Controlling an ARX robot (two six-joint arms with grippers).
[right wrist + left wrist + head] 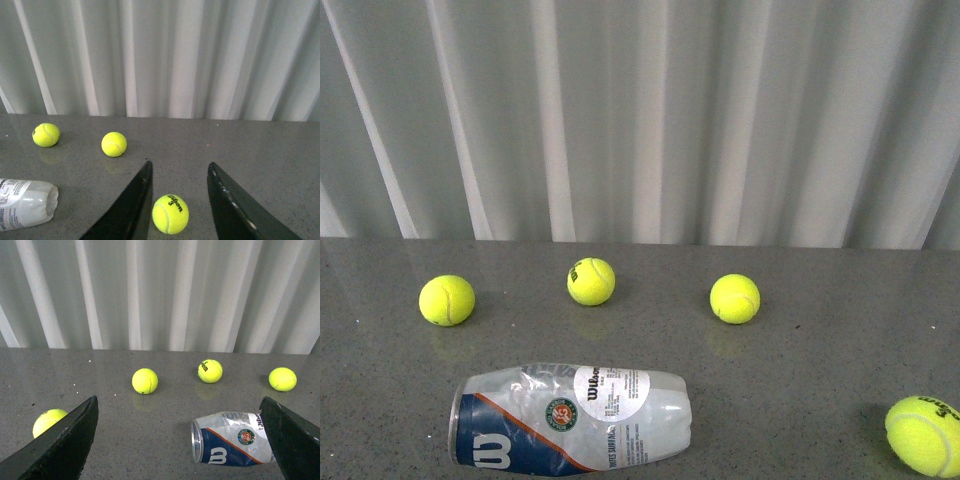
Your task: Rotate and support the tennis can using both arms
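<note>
Tennis can (570,418) on side, long axis left-right (rim leftward); left gripper (177,401), right gripper (180,164) spread, empty.

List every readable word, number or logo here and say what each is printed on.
"Wilson": white round patch on the dented clear plastic tennis can.
"W": white letter on the can's navy label.
"Wilson" and "3": nearest yellow-green tennis ball in the right wrist view.
Too blurred: the can's small print and round emblem; dark print on the middle far ball.
</note>
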